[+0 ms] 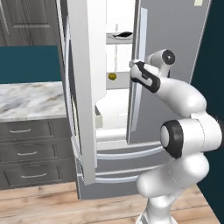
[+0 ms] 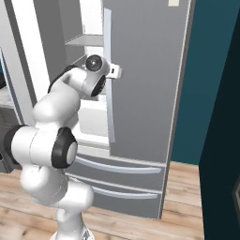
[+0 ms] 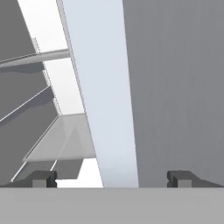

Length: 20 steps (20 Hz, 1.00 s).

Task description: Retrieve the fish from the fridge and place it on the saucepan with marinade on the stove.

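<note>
The gripper [image 3: 112, 178] stands wide open, empty, fingertips either side of the fridge [image 1: 175, 52] door's long handle [image 3: 103, 109]

Below the end effector [image 3: 112, 179] runs a light wooden plank floor [image 1: 39, 205]. Off to its left stands a counter [image 1: 30, 100] with a white-and-grey marbled top, over dark grey base drawers [image 1: 26, 153] with pale bar handles. Above that counter the wall [image 1: 26, 63] is deep teal, with dark grey upper cabinets [image 1: 26, 22] over it. To the end effector's right, a teal wall [image 2: 197, 84] meets a near-black panel [image 2: 222, 140]. Light is even and soft.
</note>
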Motion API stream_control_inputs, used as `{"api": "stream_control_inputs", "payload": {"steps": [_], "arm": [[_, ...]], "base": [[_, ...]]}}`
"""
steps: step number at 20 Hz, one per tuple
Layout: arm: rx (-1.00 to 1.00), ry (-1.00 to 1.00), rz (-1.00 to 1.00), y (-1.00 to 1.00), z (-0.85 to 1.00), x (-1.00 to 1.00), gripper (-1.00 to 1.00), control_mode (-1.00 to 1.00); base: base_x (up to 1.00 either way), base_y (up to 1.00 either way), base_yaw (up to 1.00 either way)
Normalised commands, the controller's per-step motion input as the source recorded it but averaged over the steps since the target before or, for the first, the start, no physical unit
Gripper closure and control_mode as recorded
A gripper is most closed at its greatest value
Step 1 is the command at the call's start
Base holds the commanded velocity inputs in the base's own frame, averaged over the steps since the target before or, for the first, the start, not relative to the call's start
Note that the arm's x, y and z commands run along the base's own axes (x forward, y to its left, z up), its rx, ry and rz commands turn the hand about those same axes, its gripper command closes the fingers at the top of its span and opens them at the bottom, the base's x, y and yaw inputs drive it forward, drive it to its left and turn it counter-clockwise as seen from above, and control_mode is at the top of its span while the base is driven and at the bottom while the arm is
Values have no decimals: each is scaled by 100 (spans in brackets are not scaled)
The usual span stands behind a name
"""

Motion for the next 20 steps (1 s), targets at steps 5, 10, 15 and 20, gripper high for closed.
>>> {"api": "stream_control_inputs", "payload": {"steps": [5, 10, 15, 20], "arm": [[0, 2, 0, -6, 0, 67, -100, -100], [0, 0, 0, -8, 0, 72, -100, -100], [0, 0, 0, -6, 0, 69, -100, -100], [0, 0, 0, 0, 0, 22, 100, -100]], "base": [[0, 0, 0], [0, 0, 0], [0, 0, 0], [0, 0, 0]]}}
